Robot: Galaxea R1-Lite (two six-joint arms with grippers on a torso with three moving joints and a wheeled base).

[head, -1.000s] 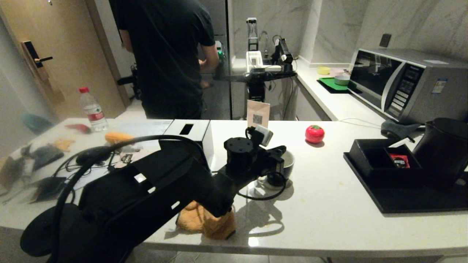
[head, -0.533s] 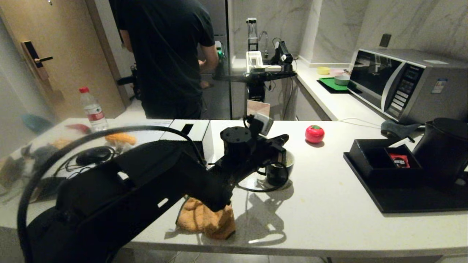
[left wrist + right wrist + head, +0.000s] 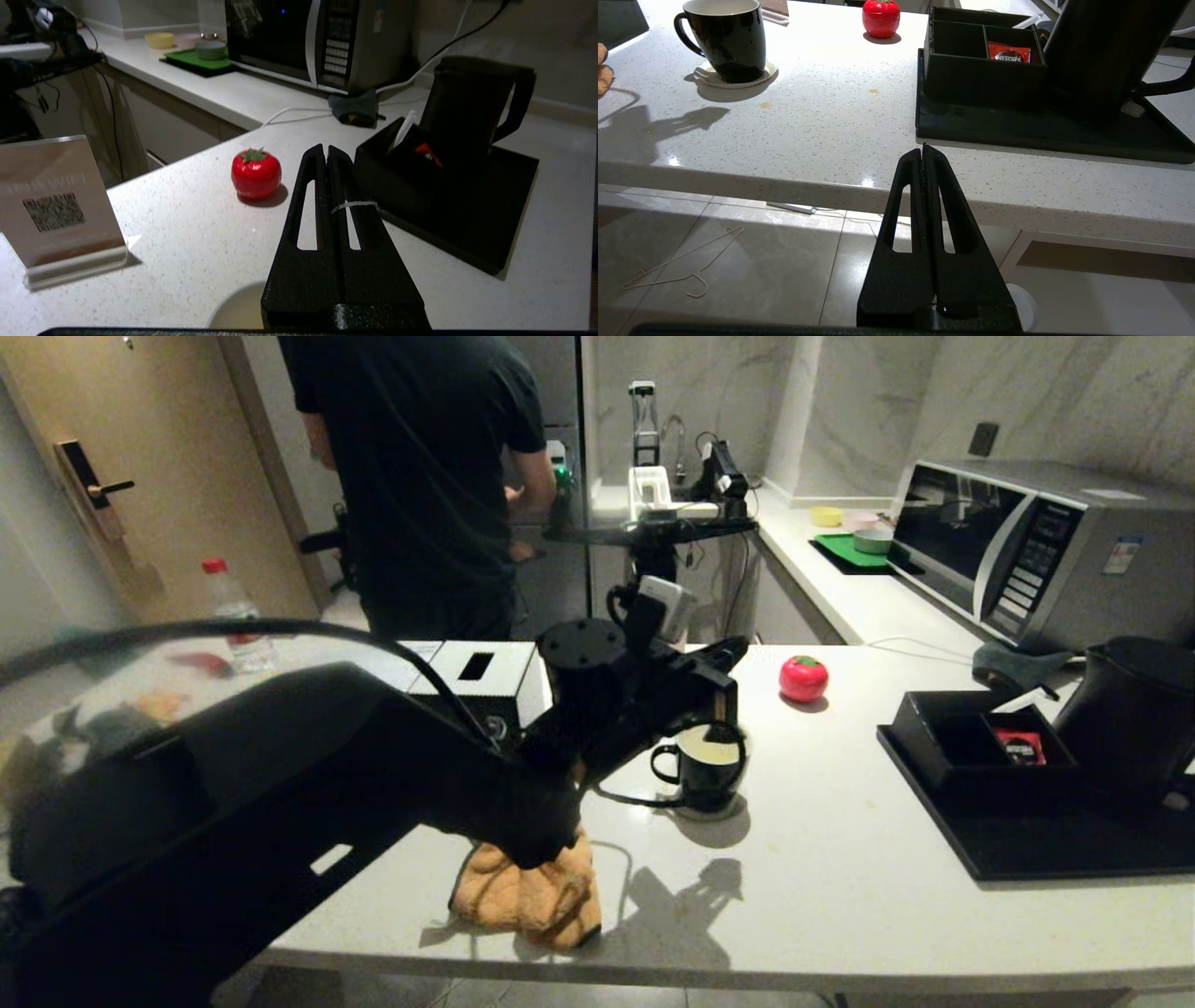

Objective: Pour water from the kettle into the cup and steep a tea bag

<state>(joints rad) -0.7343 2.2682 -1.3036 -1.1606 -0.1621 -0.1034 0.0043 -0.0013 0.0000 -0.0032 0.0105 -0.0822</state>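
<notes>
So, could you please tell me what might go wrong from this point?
The left hand hangs shut just above the cup with only the thin string pinched; it could slip and fall in. The tea bag itself is hidden. The cup looks well filled and stands on a small coaster, so a sideways nudge might spill it. The right hand is parked below the counter edge.

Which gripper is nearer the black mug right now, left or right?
Left. The left gripper hangs just above the mug, a string across its shut fingers. The right gripper sits off the counter's front edge, well away from it.
</notes>
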